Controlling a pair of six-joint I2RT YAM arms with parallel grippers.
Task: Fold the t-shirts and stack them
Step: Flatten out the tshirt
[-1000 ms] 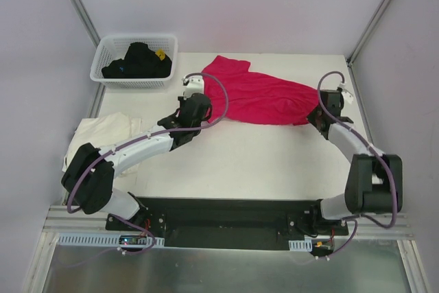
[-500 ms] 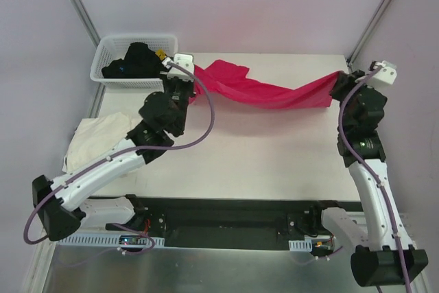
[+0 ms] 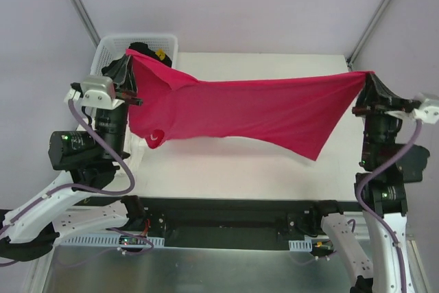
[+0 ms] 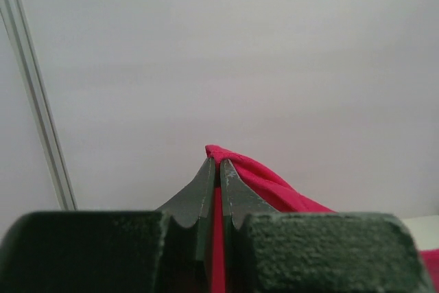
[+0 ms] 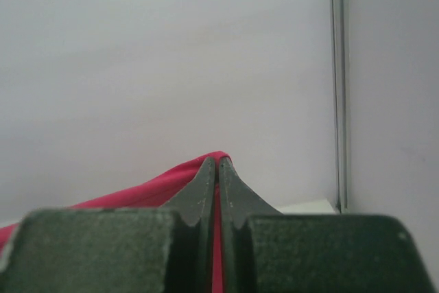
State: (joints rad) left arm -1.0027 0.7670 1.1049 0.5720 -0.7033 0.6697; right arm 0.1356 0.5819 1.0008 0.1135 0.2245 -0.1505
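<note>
Magenta t-shirt (image 3: 240,111) stretched left-right, aloft

- A robotics lab test cell.
- Plain pale wall panels (image 4: 274,53) fill the view beyond the jaws of the left gripper (image 4: 219,164) and the right gripper (image 5: 217,162).
- Aluminium frame posts (image 5: 337,87) stand just outboard of each pair of jaws.
- Below the jaws: white table (image 3: 260,169), black mounting plate (image 3: 226,214), purple cables (image 3: 103,147).

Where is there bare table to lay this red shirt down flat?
Bare table shows in front, between the hanging magenta t-shirt and the black base plate, plus a strip behind it, right of the basket. The left side is crowded: basket and left arm.
</note>
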